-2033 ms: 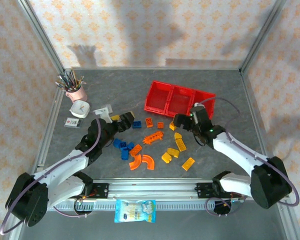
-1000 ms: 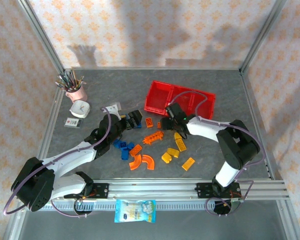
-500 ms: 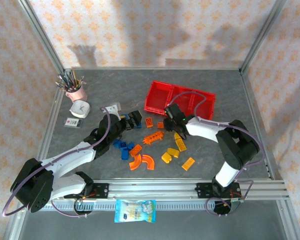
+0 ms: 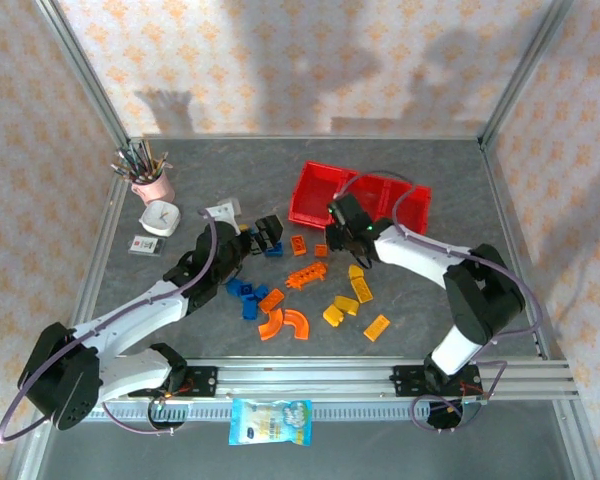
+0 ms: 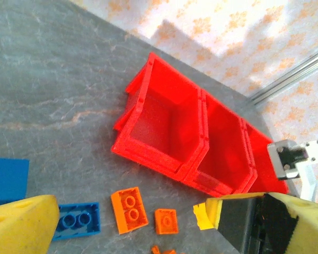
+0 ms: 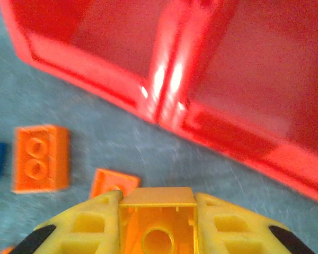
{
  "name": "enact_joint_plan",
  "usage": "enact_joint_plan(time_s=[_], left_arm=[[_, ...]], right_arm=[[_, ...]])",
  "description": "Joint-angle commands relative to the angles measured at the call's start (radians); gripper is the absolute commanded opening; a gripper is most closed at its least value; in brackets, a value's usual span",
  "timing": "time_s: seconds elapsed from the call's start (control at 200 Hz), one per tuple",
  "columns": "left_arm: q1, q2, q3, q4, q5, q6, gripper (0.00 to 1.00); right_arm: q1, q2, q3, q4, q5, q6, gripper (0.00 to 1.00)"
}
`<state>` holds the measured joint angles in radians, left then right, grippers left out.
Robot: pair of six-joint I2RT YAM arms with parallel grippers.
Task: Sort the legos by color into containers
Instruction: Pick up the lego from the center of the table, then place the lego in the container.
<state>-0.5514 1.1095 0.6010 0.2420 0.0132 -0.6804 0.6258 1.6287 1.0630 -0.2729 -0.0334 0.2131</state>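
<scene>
1. While clamped on the yellow brick [image 6: 158, 233] (hollow underside facing the wrist camera), lift the right gripper [image 6: 158, 203] over the near wall of the red tray [image 6: 164, 106] rather than pushing into it.
2. Judging by the right wrist view, poised just near of the divider between the left and middle compartments; commit to one side early to avoid landing the brick on that divider.
3. Part the fingers only when well inside the walls, and release low (light plastic, likely to bounce).
4. Reserve the chosen compartment for yellow; no bricks visible inside the tray from the left wrist view.
5. Avoid sweeping the orange square [image 6: 114, 185] just beside the fingers, or the two-stud orange brick [image 6: 40, 159] to its left.
6. Left gripper [image 4: 267, 235]: jaws wide apart, gripping nothing, over the blue brick [image 5: 77, 222] left of the tray; best held out of the right arm's path.
7. Surface: flat grey marbled table [image 4: 430, 290], scattered on the near side of the tray with a blue cluster [image 4: 245, 292], yellow bricks [image 4: 362, 290] and orange arcs [image 4: 285, 322]; pink pen cup [image 4: 152, 185] and white clock [image 4: 160, 217] at the far left, a packet [image 4: 270, 420] at the near edge.
8. Room: pale wallpaper [image 4: 280, 60] with orange motifs, boxed in by an aluminium frame [image 4: 85, 80].
</scene>
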Motion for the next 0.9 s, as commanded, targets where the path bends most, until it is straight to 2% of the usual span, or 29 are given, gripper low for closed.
enact_joint_plan(time_s=[0.0, 0.33, 0.716, 0.896], left_arm=[[0.026, -0.030, 0.043, -0.044, -0.027, 0.047, 0.99], [0.174, 0.018, 0.099, -0.046, 0.088, 0.061, 0.99], [0.209, 0.138, 0.183, -0.041, 0.097, 0.088, 0.99], [0.213, 0.163, 0.198, -0.033, 0.100, 0.114, 0.99]], right_arm=[[0.002, -0.029, 0.087, -0.020, 0.022, 0.034, 0.24], [-0.010, 0.249, 0.417, 0.004, 0.131, 0.120, 0.25], [-0.059, 0.509, 0.677, -0.001, 0.250, 0.189, 0.26], [-0.084, 0.577, 0.744, -0.008, 0.236, 0.202, 0.28]])
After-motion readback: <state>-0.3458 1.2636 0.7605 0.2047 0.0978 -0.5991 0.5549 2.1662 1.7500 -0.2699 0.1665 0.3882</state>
